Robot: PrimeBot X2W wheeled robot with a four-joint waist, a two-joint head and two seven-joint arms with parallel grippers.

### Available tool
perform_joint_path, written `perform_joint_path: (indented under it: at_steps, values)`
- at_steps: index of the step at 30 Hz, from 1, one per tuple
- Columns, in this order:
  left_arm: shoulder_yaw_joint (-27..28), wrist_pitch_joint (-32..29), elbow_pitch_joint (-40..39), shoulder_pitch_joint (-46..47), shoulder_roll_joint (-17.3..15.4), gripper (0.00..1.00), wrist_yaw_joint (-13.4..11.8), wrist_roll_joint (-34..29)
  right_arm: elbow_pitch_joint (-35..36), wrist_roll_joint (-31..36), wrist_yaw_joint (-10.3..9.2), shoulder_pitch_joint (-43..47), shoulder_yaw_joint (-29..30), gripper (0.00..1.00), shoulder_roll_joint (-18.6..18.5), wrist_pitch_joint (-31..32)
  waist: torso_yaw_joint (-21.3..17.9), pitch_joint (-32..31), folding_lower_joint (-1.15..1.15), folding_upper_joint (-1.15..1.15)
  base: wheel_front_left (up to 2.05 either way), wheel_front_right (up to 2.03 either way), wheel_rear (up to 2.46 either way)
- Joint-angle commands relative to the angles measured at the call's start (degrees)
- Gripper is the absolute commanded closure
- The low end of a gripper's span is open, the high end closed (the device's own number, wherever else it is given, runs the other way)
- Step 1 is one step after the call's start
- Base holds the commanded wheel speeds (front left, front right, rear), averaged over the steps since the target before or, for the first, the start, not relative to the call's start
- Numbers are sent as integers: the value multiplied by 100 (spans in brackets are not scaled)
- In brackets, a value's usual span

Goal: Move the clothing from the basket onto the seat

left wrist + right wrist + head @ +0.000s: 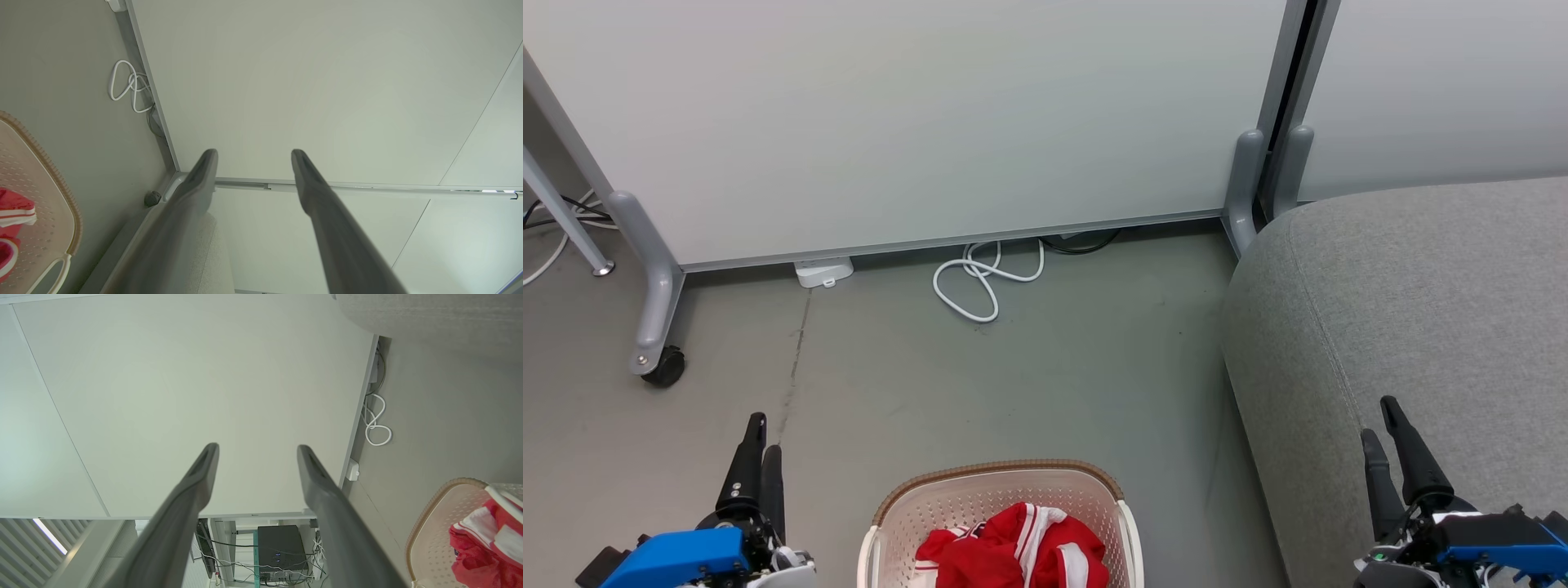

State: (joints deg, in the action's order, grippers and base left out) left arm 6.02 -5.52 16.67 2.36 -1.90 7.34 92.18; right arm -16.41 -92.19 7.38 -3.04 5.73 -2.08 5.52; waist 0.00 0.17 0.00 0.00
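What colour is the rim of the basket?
Brown with a woven look; the basket's rim shows best in the head view.

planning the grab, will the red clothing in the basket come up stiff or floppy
Probably floppy: the red clothing lies crumpled in folds in the basket. Likely light, since the fabric looks thin. Being heaped, pieces may lift together.

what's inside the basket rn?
Red clothing with white trim, bunched in the basket. It covers the bottom beneath it, so the garment count and anything underneath can't be seen.

No text, labels or numbers seem readable on anything here.
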Motion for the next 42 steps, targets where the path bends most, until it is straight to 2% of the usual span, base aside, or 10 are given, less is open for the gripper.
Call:
perform_joint_path:
  at_steps: [1,10,32,42]
  values:
    - [-50,66,-139,129,-35,0,-23,-61,151,60,3,-90,-49,0,-20,-61,0,0,0,0,0,0,0]
    - [-202,315,-306,78,-45,0,-181,-656,221,634,4,-74,-182,0,-29,-313,-3,-3,0,0,0,0,0]
    - [-795,829,-487,38,-206,0,-607,-3464,430,3739,7,-23,-285,0,-49,-718,-22,9,0,0,0,0,0]
    - [-1127,1025,-443,76,-324,0,-664,-4414,569,4641,9,48,-375,0,-58,-842,-35,16,0,0,0,0,0]
